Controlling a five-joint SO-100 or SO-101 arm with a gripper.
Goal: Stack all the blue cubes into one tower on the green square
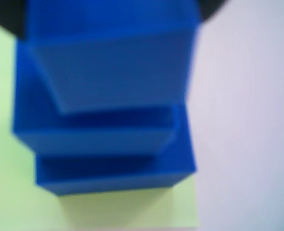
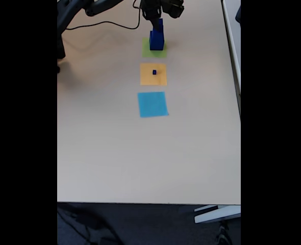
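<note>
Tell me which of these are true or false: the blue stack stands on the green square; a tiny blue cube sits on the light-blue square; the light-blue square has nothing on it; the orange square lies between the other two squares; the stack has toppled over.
1. The blue stack stands on the green square. True.
2. A tiny blue cube sits on the light-blue square. False: it sits on the orange square.
3. The light-blue square has nothing on it. True.
4. The orange square lies between the other two squares. True.
5. The stack has toppled over. False: it stands upright under the gripper.
</note>
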